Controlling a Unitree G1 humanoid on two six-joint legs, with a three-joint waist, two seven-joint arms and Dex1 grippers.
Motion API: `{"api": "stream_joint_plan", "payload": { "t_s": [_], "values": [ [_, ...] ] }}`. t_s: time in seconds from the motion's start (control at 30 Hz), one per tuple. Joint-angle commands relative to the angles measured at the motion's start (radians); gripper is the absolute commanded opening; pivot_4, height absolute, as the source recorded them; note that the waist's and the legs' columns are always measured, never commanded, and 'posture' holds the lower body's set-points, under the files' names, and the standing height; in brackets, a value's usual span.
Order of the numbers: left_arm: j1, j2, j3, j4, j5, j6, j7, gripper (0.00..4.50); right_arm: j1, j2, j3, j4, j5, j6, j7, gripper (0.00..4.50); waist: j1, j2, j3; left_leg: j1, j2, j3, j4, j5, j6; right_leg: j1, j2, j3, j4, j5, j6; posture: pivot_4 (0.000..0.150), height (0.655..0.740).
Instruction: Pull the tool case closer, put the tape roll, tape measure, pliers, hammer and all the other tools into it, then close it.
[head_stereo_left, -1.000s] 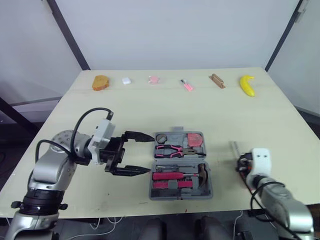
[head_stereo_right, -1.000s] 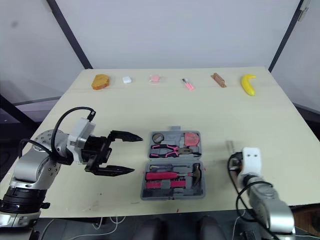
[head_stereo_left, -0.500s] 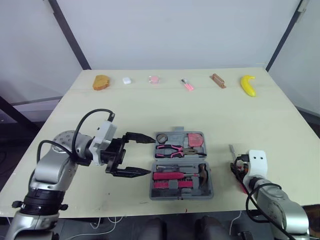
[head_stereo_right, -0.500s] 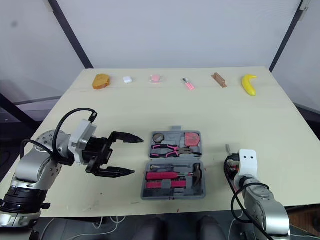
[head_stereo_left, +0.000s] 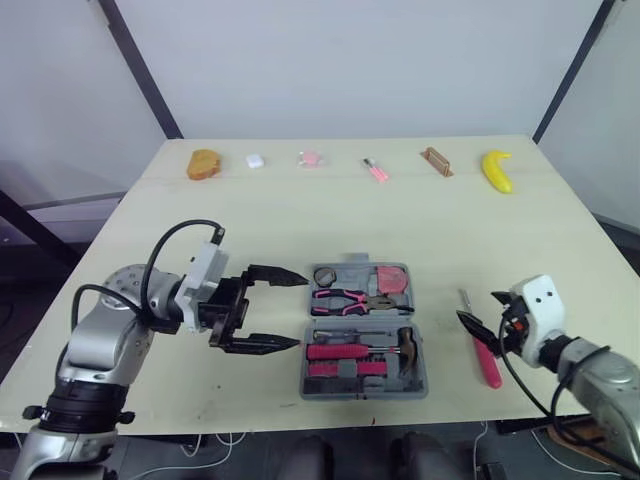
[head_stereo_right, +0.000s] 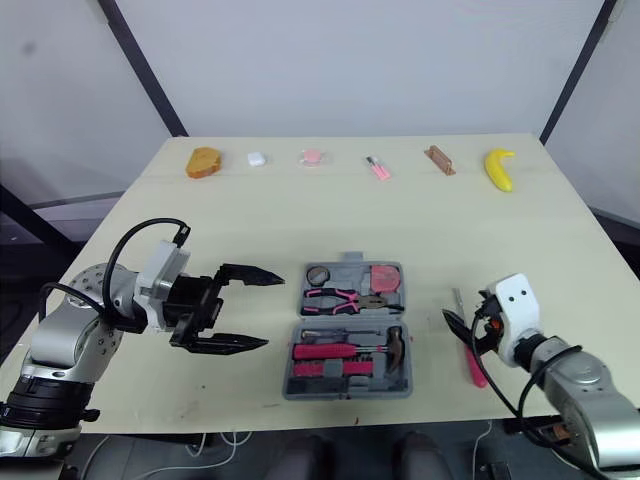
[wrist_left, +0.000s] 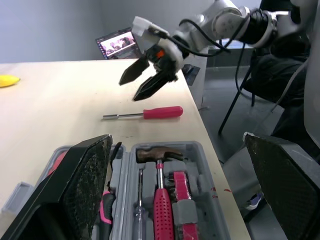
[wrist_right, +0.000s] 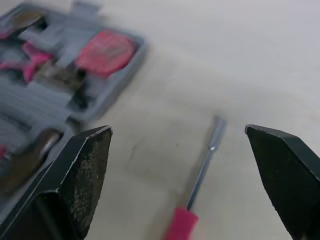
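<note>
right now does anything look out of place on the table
The red screwdriver lies loose on the table, right of the open tool case, while the hammer, pliers and other tools sit in their slots.

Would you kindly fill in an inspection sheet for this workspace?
Surface: beige table.
Job's things: open tool case holds pliers, hammer, tape measure, tape roll; red screwdriver lies on table, right of it.
Clutter: banana and five small items along far edge.
Claws: left claw open beside the case; right claw open by the screwdriver.
Cables: black cable loops over left arm.
Surroundings: white walls, black poles.
</note>
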Motion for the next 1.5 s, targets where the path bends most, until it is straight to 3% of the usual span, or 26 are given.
{"api": "stream_joint_plan", "payload": {
  "t_s": [0.03,0.17,0.33,0.43,0.7,0.9,1.1,1.5],
  "values": [
    [-0.010,-0.003,0.014,-0.010,-0.001,-0.022,-0.010,4.50,-0.090,-0.111,0.043,0.182,-0.016,-0.221,0.284,4.48,-0.001,-0.001,0.000,0.000,0.000,0.000,0.000,0.000,0.000,0.000,0.000,0.000,0.000,0.000,0.000,0.150,0.7400],
    [0.003,-0.002,0.021,-0.014,-0.002,-0.029,-0.005,4.50,-0.209,-0.199,0.161,0.366,-0.109,-0.479,0.511,4.48,-0.003,-0.001,0.000,0.001,0.001,-0.002,0.000,0.000,0.000,0.000,0.002,-0.001,0.001,0.000,0.000,0.150,0.7400],
    [0.011,-0.003,0.024,-0.024,-0.005,-0.030,0.007,4.50,-0.419,-0.207,0.302,0.588,-0.169,-0.719,0.790,4.48,-0.004,-0.001,0.001,0.000,0.003,0.000,0.001,0.000,0.000,0.000,0.000,0.000,0.000,0.000,0.000,0.150,0.7400],
    [0.012,-0.002,0.025,-0.029,-0.007,-0.028,0.011,4.50,-0.563,-0.199,0.410,0.770,-0.262,-0.923,0.857,4.48,-0.002,-0.001,0.002,0.000,0.004,0.000,0.002,0.000,0.000,0.000,0.000,-0.001,0.000,0.000,0.000,0.150,0.7400],
    [0.027,0.018,0.048,-0.048,-0.014,-0.024,0.016,4.50,-0.907,-0.148,0.768,1.181,-0.417,-1.455,0.861,4.48,-0.003,0.000,0.004,0.000,0.005,0.000,0.002,0.000,0.000,0.000,-0.001,-0.001,0.000,0.000,0.000,0.150,0.7400],
    [0.066,0.018,0.064,-0.088,-0.015,-0.017,0.034,4.50,-1.000,-0.055,0.869,1.350,-0.540,-1.774,0.861,4.48,-0.004,0.000,0.004,0.000,0.006,0.000,0.002,0.001,-0.002,-0.001,-0.001,-0.001,0.000,0.000,-0.001,0.150,0.7400],
    [0.076,0.024,0.069,-0.100,-0.015,-0.012,0.048,4.50,-1.021,0.011,0.902,1.436,-0.633,-1.890,0.825,4.48,-0.004,0.000,0.004,0.000,0.006,0.000,0.003,0.003,-0.005,0.000,-0.001,-0.001,0.001,0.000,-0.001,0.150,0.7400],
    [0.083,0.035,0.073,-0.109,-0.022,-0.007,0.061,4.50,-1.091,0.052,0.950,1.544,-0.945,-1.967,0.532,4.48,-0.017,0.000,0.004,0.000,0.006,0.001,0.003,0.003,-0.006,0.000,-0.001,-0.001,0.002,0.000,-0.001,0.150,0.7400]
  ]
}}
